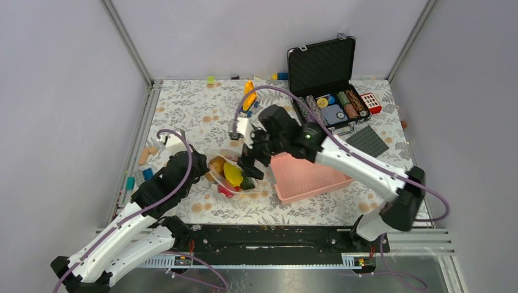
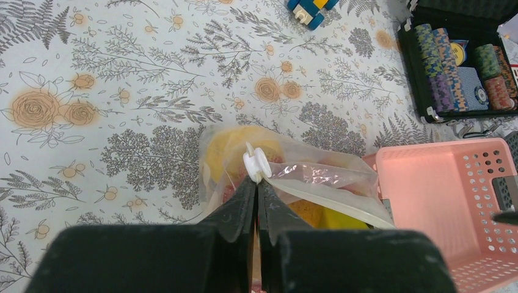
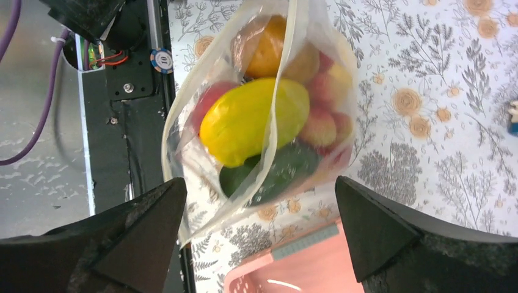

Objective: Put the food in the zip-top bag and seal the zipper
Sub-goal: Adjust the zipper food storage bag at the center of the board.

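Left fingers (image 2: 235,213) pinched shut on the zipper (image 2: 324,200) edge of the zip-top bag (image 2: 317,174), white slider (image 2: 256,163) just past their tips. Right fingers (image 3: 143,229) wide, empty, above the bag; food (image 3: 250,119) inside it, between them. Risk: far end unanchored, so a pull likely drags the bulging bag over the tabletop (image 2: 122,91), mouth left open. Readable: "10" on poker chip (image 3: 161,59).

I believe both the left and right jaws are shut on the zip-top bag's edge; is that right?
Not quite: the right jaws stand wide open over the zip-top bag, as the right wrist view shows; the left jaws are indeed shut on its edge.
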